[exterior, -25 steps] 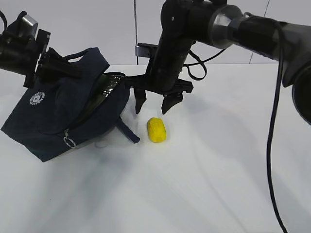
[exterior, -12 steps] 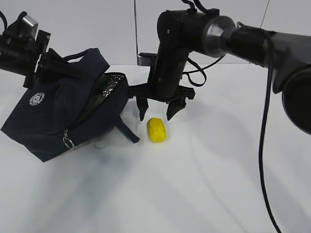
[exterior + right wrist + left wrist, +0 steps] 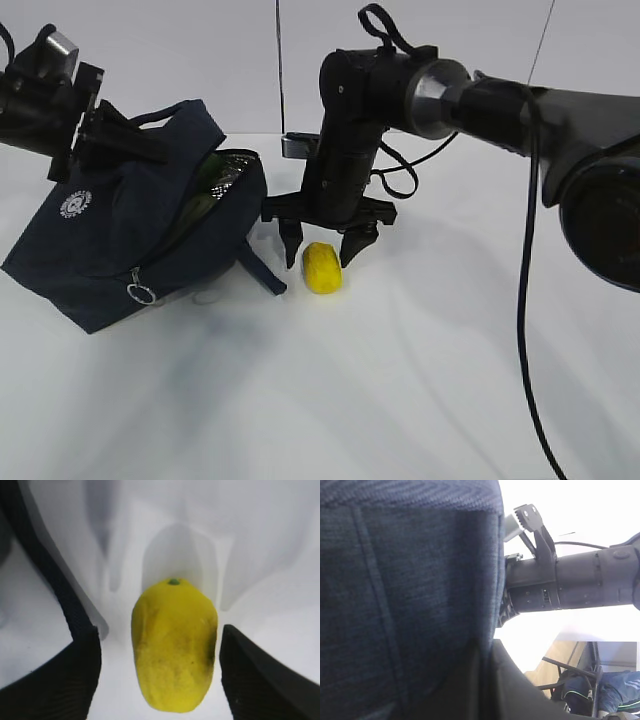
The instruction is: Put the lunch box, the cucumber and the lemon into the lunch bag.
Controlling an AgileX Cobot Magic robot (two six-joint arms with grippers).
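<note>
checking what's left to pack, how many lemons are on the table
1. The lemon lies on the white table just right of the lunch bag, between the right claw's open fingers. Others could be hidden inside the bag.

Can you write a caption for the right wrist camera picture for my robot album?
Open jaws of the right gripper on either side of the yellow lemon, which lies on the white table.

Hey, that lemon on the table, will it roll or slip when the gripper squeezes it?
The lemon looks oval and rounded, so it may roll sideways if nudged. Its dimpled skin probably grips the ribbed fingers fairly well. It looks small, likely light.
</note>
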